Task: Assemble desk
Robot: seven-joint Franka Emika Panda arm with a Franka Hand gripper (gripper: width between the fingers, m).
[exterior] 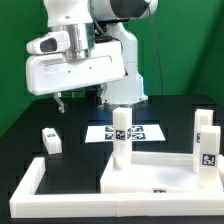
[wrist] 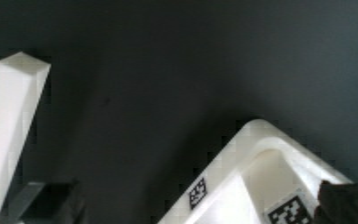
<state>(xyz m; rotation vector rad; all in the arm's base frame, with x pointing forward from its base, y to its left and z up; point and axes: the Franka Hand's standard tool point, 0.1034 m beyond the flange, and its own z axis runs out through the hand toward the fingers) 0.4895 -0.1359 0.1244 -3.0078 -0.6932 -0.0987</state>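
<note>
Three upright legs [exterior: 119, 136] on the tabletop [exterior: 150, 180] show only outside; gripper [wrist: 185, 200] spread, empty

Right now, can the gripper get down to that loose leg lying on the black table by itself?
Probably yes. The loose leg lies alone on the black table, with nothing visible over or beside it, and the gripper hangs in the air off to one side of it.

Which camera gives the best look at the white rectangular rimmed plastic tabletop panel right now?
The exterior view: the white rectangular rimmed plastic tabletop panel lies nearly whole there, with upright legs on it. The wrist view shows only a white leg and a corner of the panel.
</note>
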